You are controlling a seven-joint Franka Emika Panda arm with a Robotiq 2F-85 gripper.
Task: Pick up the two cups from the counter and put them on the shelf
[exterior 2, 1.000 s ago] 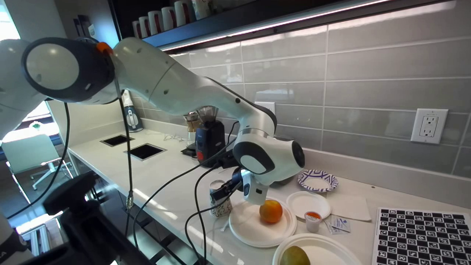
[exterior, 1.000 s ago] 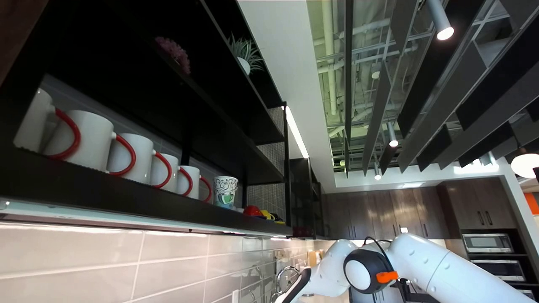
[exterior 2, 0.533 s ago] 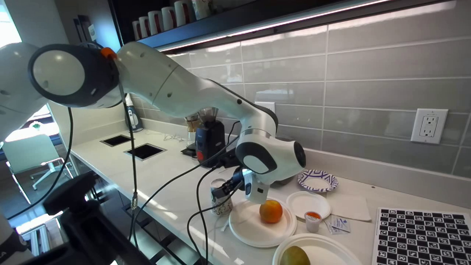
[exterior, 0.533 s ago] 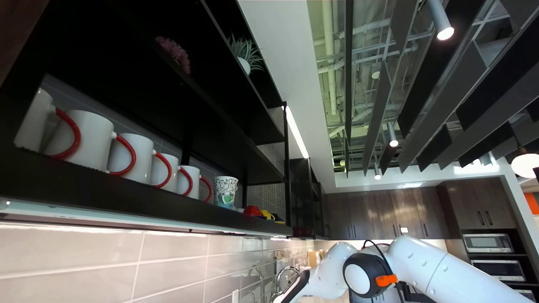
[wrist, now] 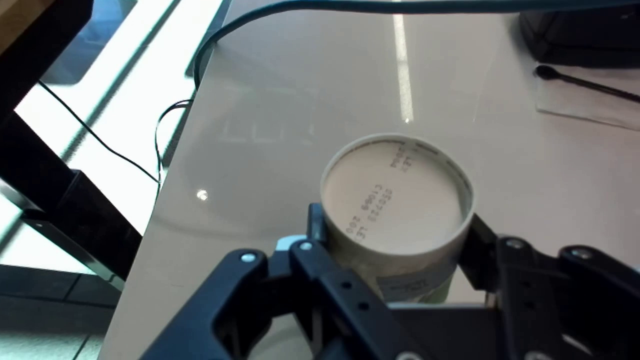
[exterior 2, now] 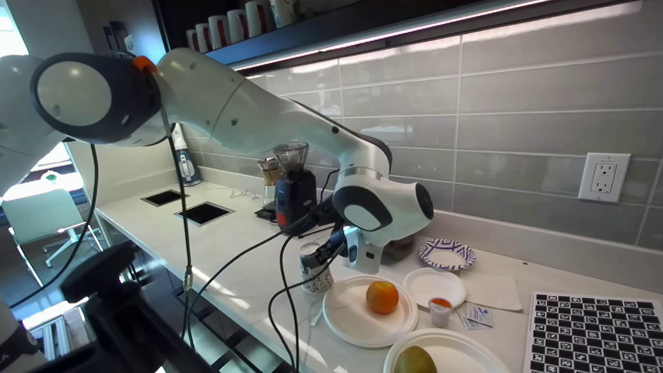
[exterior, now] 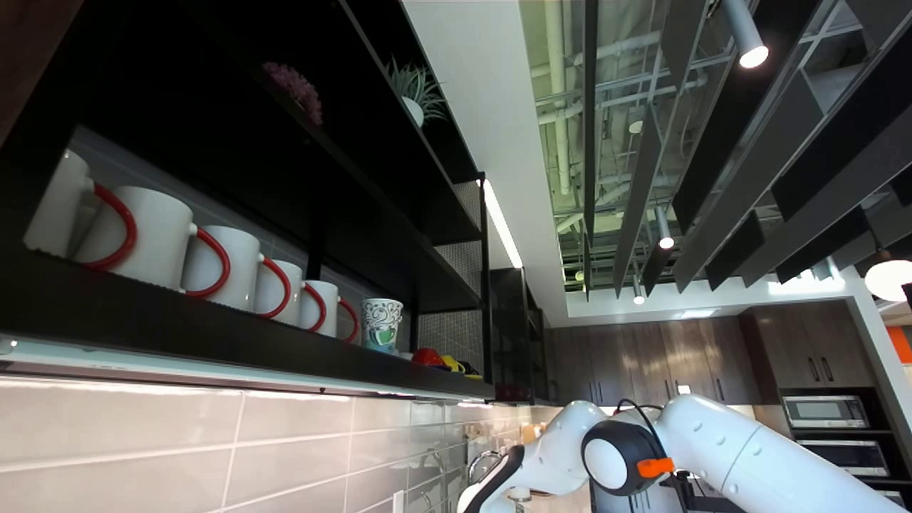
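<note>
A whitish paper cup (wrist: pixel 395 200) with a swirl pattern stands upside down, its printed base facing up in the wrist view. My gripper (wrist: pixel 397 235) is shut on it, with fingers (wrist: pixel 317 222) touching both sides. In an exterior view that cup (exterior 2: pixel 319 283) shows beside the arm, partly behind the fingers and close above or on the counter (exterior 2: pixel 248 259); a gap underneath cannot be made out. The other cup (exterior: pixel 382 324), white and teal-green with swirls, is upright on the dark lower shelf (exterior: pixel 235 342), at the end of the mug row.
White mugs (exterior: pixel 153 235) with red handles line the shelf; a red item (exterior: pixel 427 356) lies past the cup. Near the gripper are a plate (exterior 2: pixel 357 335) with an orange (exterior 2: pixel 382 298), another plate with a green fruit (exterior 2: pixel 415 360), and a black grinder (exterior 2: pixel 296 199). Cables hang by the arm.
Over the last half second the gripper and the cup have moved together upward and slightly to the right in an exterior view. Plates, fruit and shelf items stay where they were.
</note>
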